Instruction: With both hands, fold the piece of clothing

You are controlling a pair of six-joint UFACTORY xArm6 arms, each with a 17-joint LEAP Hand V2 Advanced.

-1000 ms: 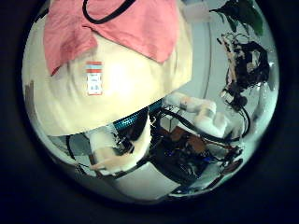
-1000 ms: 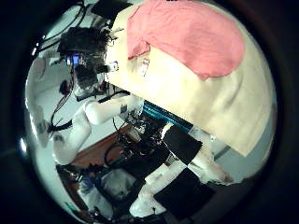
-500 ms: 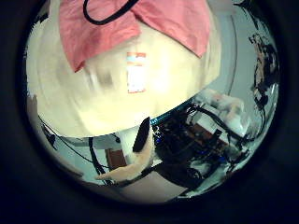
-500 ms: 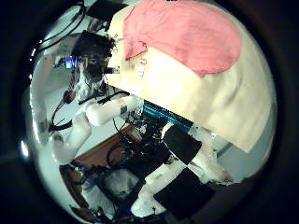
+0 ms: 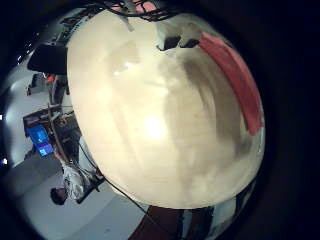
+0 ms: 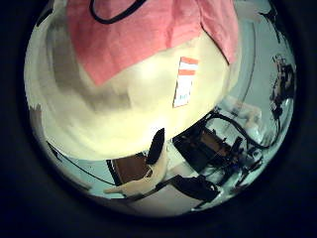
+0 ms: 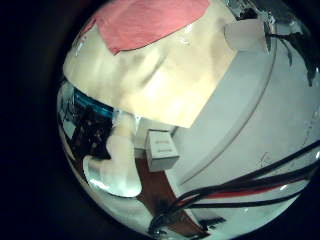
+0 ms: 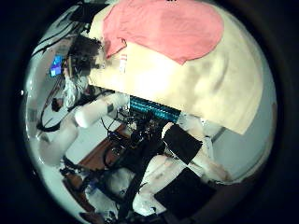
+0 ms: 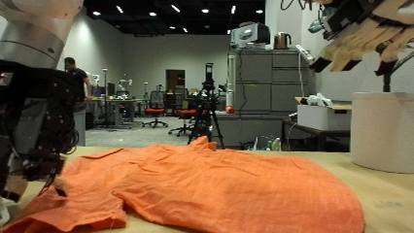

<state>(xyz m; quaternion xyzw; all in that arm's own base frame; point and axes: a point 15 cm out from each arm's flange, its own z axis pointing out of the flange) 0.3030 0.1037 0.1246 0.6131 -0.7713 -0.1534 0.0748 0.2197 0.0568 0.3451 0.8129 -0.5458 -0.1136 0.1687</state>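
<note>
An orange garment (image 9: 220, 189) lies spread and rumpled on the tan table (image 9: 389, 209). My left hand (image 9: 32, 116) hangs just above the garment's edge, fingers straight, holding nothing. My right hand (image 9: 369, 34) is high above the table's other side, fingers relaxed and empty. The left thumb side palm view shows the garment (image 6: 149, 35) and one straight finger (image 6: 154, 159). The garment also shows in the left little finger side palm view (image 5: 240, 85), the right little finger side palm view (image 7: 150, 22) and the right thumb side palm view (image 8: 163, 28), far from each palm.
A white cylinder (image 9: 385, 131) stands at the table's back under my right hand. A small white label (image 6: 185, 81) lies on the table beside the garment. A grey cabinet (image 9: 265, 92) and a tripod (image 9: 207, 107) stand behind the table.
Both thumb side palm pictures have shifted, so both hands have moved a little over the table. The garment lies as before. No hand has taken hold of it.
</note>
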